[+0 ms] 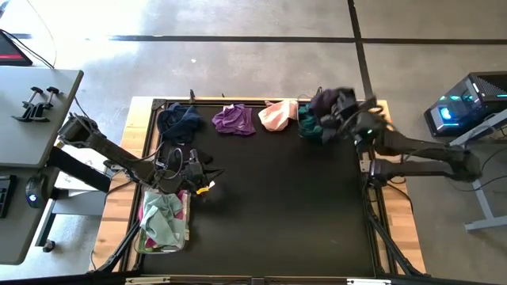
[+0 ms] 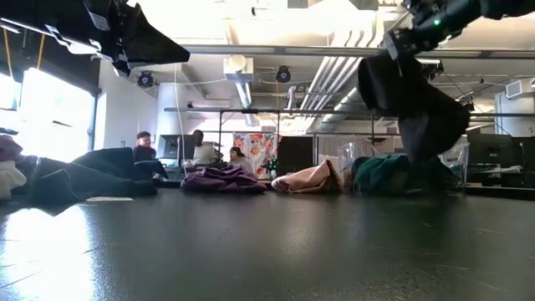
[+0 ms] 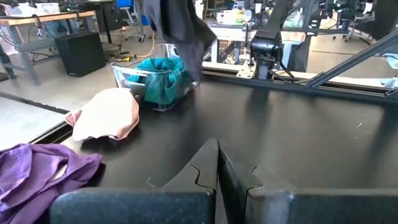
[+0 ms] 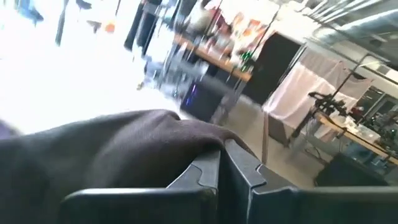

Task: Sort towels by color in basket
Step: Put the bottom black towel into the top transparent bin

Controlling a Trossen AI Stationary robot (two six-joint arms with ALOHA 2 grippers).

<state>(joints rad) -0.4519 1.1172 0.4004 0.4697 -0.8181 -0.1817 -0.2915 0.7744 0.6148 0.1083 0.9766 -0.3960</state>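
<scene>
My right gripper (image 1: 342, 113) hovers over the table's far right corner, shut on a black towel (image 2: 418, 100) that hangs above the teal towel (image 1: 309, 124). The teal towel (image 3: 158, 78) fills a small clear bin. Along the far edge lie a pink towel (image 1: 277, 115), a purple towel (image 1: 234, 119) and a navy towel (image 1: 178, 120), each heaped on the table. My left gripper (image 1: 196, 170) is shut and holds nothing, raised over the left side of the table. Mint and pink towels lie in a basket (image 1: 142, 237) at the near left. My right gripper pinches the black towel between its two fingers at a bunched upper fold (image 4: 186, 140). In the low view the towel hangs clear of the table below the fingers (image 2: 399, 40), slack, its lower end (image 2: 422, 142) just above the teal towel.
The middle and near right of the black table top (image 1: 285, 206) are bare. Behind the far edge, people sit at desks (image 2: 201, 150). A side table with a clamp (image 1: 36, 103) stands left of the work table.
</scene>
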